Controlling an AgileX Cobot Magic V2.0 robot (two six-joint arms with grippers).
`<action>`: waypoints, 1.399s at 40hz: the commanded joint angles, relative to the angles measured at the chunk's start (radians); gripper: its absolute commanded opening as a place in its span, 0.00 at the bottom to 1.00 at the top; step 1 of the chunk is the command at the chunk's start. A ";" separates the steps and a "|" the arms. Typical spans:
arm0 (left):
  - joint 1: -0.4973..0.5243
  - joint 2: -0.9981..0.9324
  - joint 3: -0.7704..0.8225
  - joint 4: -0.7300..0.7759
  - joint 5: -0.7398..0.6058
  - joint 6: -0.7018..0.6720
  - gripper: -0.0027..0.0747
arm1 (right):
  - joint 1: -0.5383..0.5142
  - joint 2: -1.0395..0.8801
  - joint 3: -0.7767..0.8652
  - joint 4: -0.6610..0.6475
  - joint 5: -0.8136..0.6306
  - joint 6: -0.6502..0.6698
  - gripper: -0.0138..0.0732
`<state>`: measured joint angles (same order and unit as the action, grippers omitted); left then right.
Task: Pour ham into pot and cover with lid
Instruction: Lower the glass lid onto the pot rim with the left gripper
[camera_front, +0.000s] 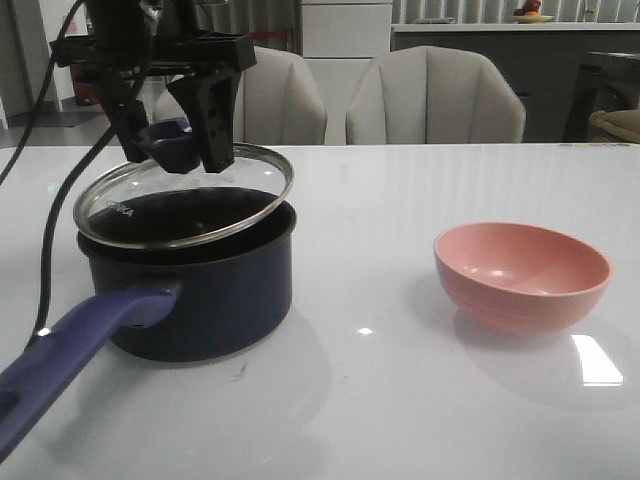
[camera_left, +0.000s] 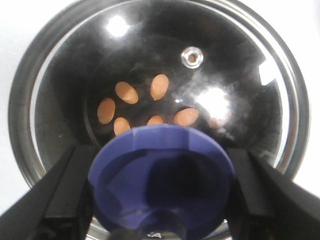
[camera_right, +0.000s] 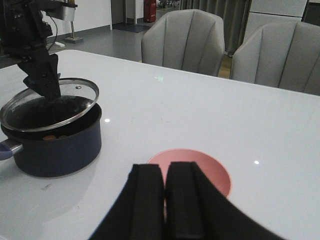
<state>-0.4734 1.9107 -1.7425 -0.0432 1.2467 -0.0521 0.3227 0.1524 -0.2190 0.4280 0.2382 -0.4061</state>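
Left gripper (camera_front: 180, 140) clamps blue flared knob (camera_left: 162, 180) of one round glass lid with steel rim (camera_front: 185, 195); lid tilted, near edge resting on rim of one dark navy saucepan (camera_front: 200, 290). Six orange-pink ham chunks (camera_left: 127, 92) visible through glass on pan bottom. Lavender-blue handle (camera_front: 70, 350) points toward camera-left. Right gripper (camera_right: 165, 200) closed, empty, above one pink bowl (camera_front: 520, 275) on white tabletop (camera_front: 400, 400).

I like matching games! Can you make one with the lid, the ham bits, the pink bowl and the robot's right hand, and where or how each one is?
1. lid
2. ham
3. pink bowl
4. right gripper

A. empty on the table
B. inside the pot
C. shut, holding nothing
D. tilted on the pot's rim, its knob between the left gripper fingers

Pairs: 1-D, 2-B, 3-A, 4-C
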 joint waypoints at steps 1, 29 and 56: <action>-0.005 -0.068 -0.029 -0.010 0.022 -0.003 0.37 | 0.001 0.010 -0.028 0.011 -0.068 -0.008 0.37; -0.005 -0.035 -0.029 -0.012 0.022 -0.003 0.37 | 0.001 0.010 -0.028 0.011 -0.068 -0.008 0.37; -0.005 -0.028 -0.029 0.010 -0.037 -0.003 0.70 | 0.001 0.010 -0.028 0.011 -0.068 -0.008 0.37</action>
<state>-0.4734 1.9332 -1.7408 -0.0314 1.2425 -0.0511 0.3227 0.1524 -0.2190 0.4280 0.2382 -0.4061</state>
